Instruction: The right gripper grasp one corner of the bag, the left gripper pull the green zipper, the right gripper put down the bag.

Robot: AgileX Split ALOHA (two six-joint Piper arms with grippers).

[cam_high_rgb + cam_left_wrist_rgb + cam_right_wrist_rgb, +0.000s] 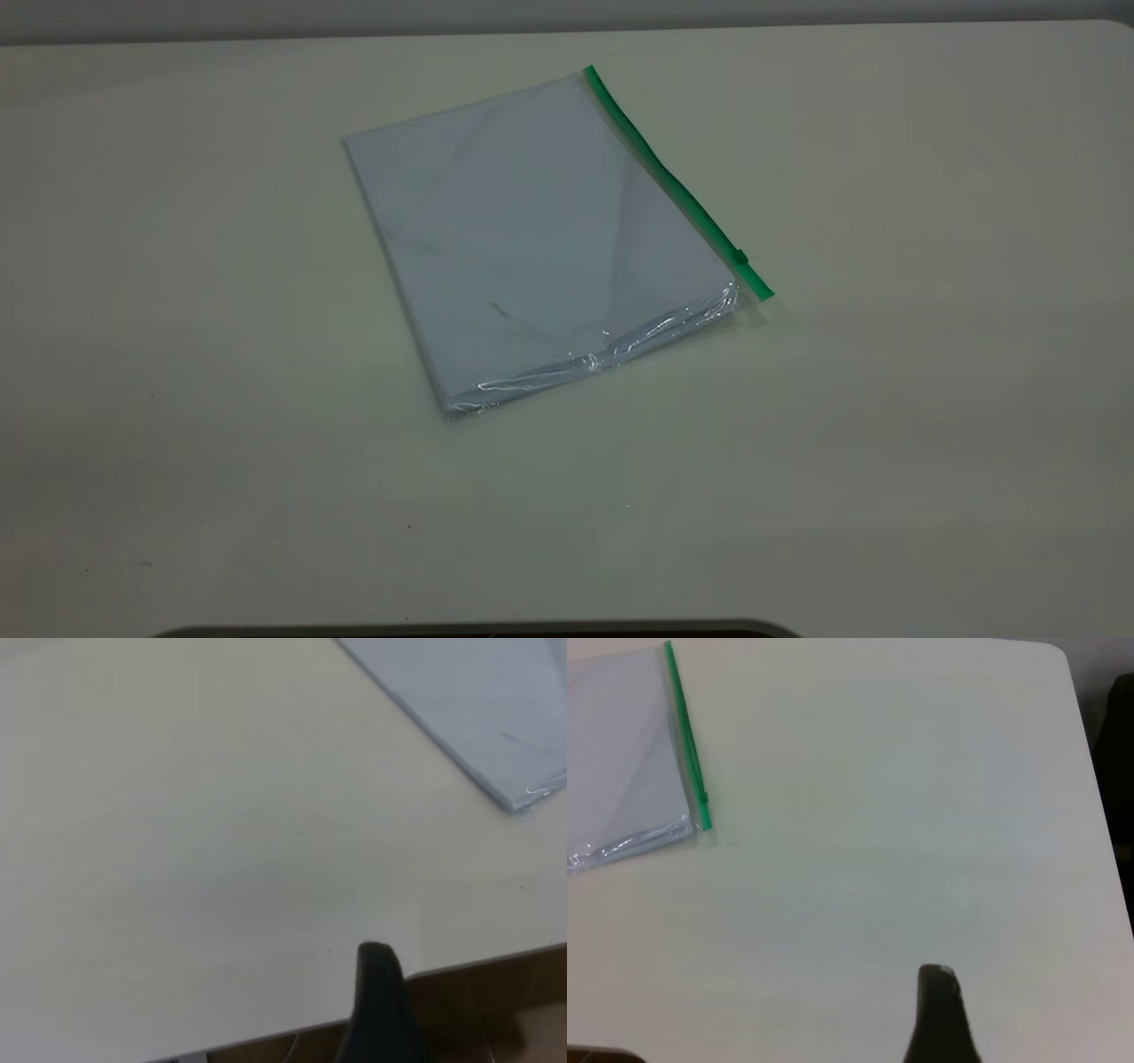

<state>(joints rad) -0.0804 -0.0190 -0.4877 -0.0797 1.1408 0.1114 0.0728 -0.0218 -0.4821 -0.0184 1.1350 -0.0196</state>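
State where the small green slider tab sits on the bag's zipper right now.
In the exterior view, the slider tab sits near the near-right end of the green zipper, close to the bag corner.

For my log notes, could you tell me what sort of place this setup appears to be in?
Probably a lab or office workbench: a plain off-white table holding only a clear document bag with a green zipper, and the left gripper raised above the table.
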